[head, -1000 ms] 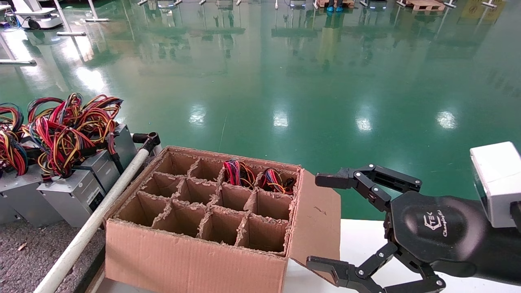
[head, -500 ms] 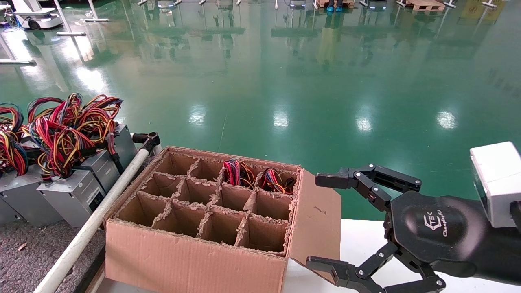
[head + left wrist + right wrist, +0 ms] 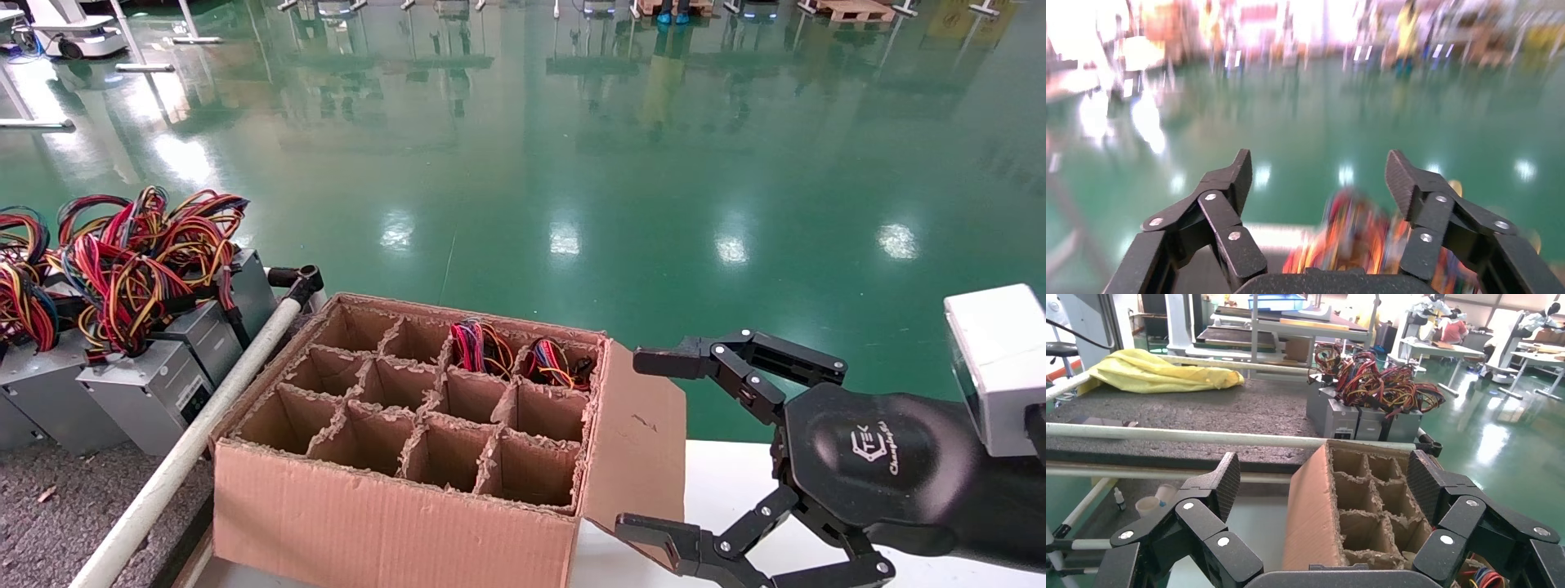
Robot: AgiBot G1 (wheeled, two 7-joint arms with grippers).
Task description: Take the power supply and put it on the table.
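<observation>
Brown cardboard carton [image 3: 392, 523] with divider grid, flap [image 3: 637, 433] open on one side. White tabletop [image 3: 727, 482] beneath carton. Glossy green floor [image 3: 572, 163] beyond carton. Crumpled yellow cloth [image 3: 1150, 372] well apart from carton. Small white cup [image 3: 1147, 506] and dropper bottle [image 3: 1119, 498] near carton.

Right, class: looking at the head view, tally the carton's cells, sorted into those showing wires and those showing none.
Cells showing wires: 2
Cells showing no wires: 10
Total: 12
</observation>
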